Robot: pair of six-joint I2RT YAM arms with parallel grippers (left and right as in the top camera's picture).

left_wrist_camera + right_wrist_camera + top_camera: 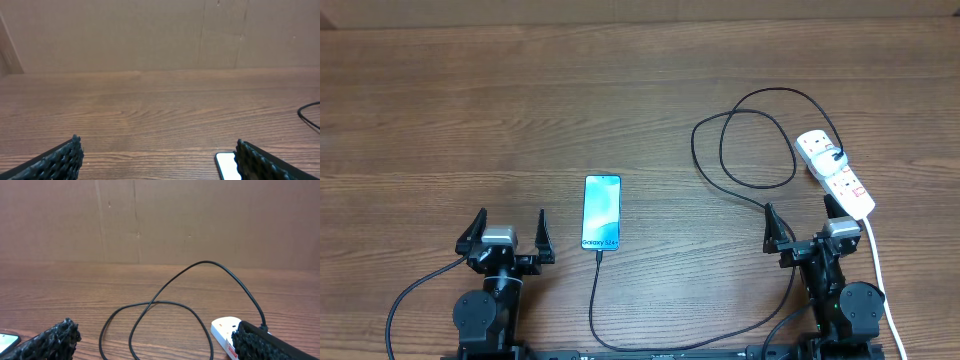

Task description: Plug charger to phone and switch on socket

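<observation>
Glowing phone (602,212), "Galaxy S24+" on screen

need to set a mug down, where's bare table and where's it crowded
Bare: the far-left table, beyond the left gripper and left of the phone; also the strip between the phone and the charger loops. Crowded: the right side, where the charger, the socket and the right gripper sit close together.
</observation>
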